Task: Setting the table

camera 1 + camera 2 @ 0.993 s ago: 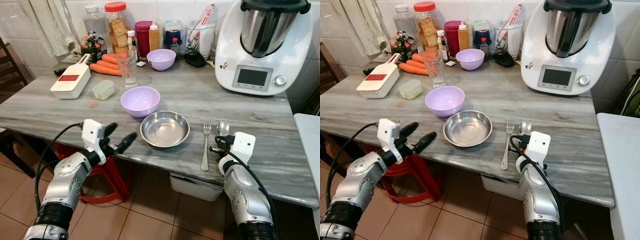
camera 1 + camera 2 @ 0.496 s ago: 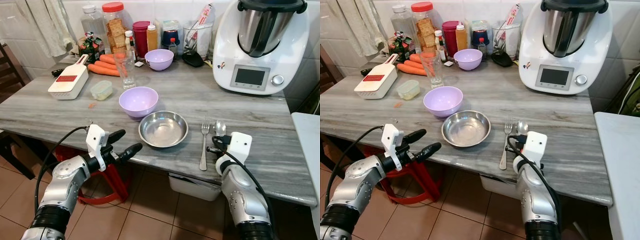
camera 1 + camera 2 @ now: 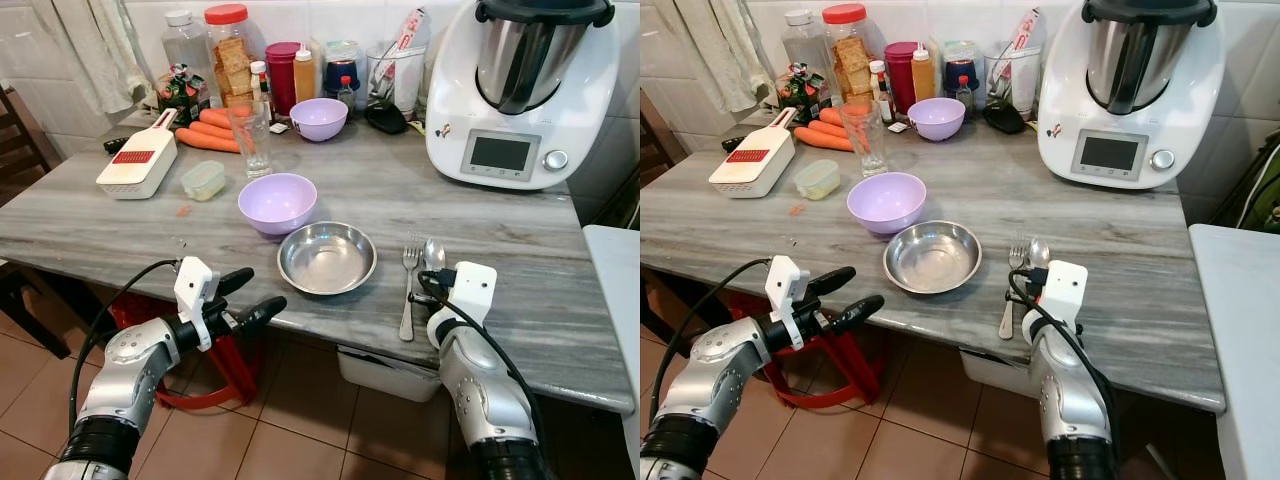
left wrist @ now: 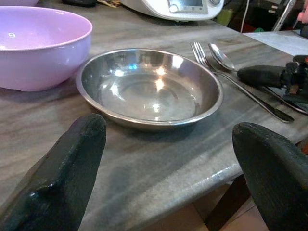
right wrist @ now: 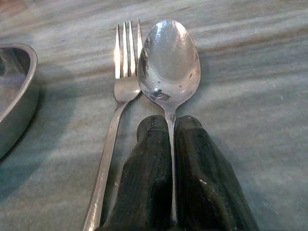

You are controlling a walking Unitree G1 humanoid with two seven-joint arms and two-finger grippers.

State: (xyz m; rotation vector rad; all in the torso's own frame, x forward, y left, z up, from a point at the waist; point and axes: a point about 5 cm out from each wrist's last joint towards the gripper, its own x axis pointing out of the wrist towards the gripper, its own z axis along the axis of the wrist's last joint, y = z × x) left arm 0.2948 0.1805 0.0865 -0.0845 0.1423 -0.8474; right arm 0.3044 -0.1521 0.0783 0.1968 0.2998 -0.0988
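Two grippers: both work at the near edge of the grey marble-patterned table (image 3: 520,320), where a place setting is taking shape.
Left gripper (image 3: 250,295): it hovers just off the table's front edge, fingers spread wide and holding nothing, pointed toward the steel bowl.
Right gripper (image 5: 172,159): its black fingers are pressed together on the handle of the spoon (image 5: 168,60), low over the tabletop.
Spoon and fork: the spoon's bowl lies just beside the tines of the fork (image 3: 408,290), the two parallel and nearly touching; the fork rests flat, to the right of the steel bowl.
Steel bowl (image 3: 327,258): empty, upright, near the front edge, between the left gripper and the cutlery.
Lilac bowl (image 3: 279,202): empty, just behind the steel bowl, on its left side.
Back of table: a drinking glass (image 3: 251,138), a second lilac bowl (image 3: 320,118), a grater (image 3: 139,162), carrots (image 3: 208,137), jars and a white kitchen machine (image 3: 518,90) stand well apart from the setting.
Progress, as judged: bowl and fork appear placed; the spoon looks all but laid yet remains gripped. The glass probably remains to be brought forward.
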